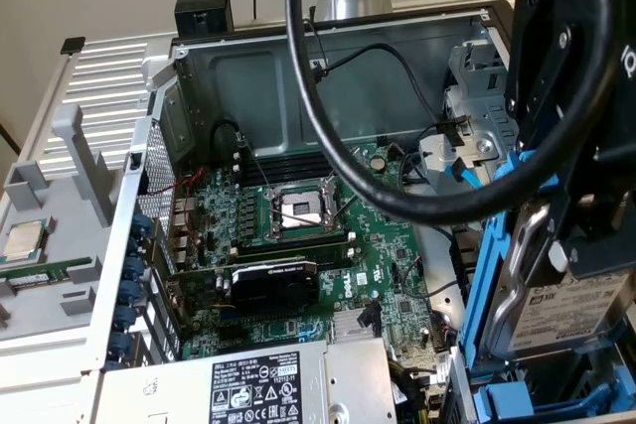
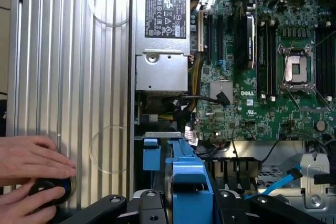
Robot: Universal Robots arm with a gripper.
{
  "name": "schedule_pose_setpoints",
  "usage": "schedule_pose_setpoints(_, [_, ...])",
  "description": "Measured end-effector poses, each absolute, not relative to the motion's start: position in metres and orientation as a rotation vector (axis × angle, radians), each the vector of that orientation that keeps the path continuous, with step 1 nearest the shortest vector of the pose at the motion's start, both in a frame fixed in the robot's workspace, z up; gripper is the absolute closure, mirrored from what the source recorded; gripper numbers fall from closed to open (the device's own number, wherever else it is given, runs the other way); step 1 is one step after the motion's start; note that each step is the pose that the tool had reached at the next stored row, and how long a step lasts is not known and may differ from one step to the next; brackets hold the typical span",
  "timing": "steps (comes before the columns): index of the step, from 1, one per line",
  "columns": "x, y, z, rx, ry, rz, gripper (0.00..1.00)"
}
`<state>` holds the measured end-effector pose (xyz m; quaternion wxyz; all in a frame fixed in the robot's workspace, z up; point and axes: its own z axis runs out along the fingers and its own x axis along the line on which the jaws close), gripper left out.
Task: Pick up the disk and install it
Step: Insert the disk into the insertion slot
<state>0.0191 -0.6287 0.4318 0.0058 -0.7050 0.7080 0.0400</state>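
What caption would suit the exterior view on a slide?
Gripper holds the disk, in its blue carrier, at the open computer case's edge, beside the motherboard.

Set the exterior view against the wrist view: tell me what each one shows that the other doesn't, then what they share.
Exterior view: the processor chip and green memory stick on the grey tray, a thick black cable loop, and the white label on the disk.
Wrist view: a person's hands on a black knob.
Shared: the motherboard with its open processor socket, the power supply, and the disk in its blue carrier, held by the gripper.
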Motion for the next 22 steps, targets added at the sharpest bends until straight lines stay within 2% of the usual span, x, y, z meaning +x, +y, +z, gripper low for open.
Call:
schedule_pose_setpoints(7, [0.020, -0.627, 0.437, -2.204, 2.224, 0.120, 0.63])
schedule_pose_setpoints(13, [0.020, -0.621, 0.442, -2.217, 2.239, 0.092, 0.63])
schedule_pose_setpoints(22, [0.023, -0.616, 0.443, -2.235, 2.258, 0.091, 0.63])
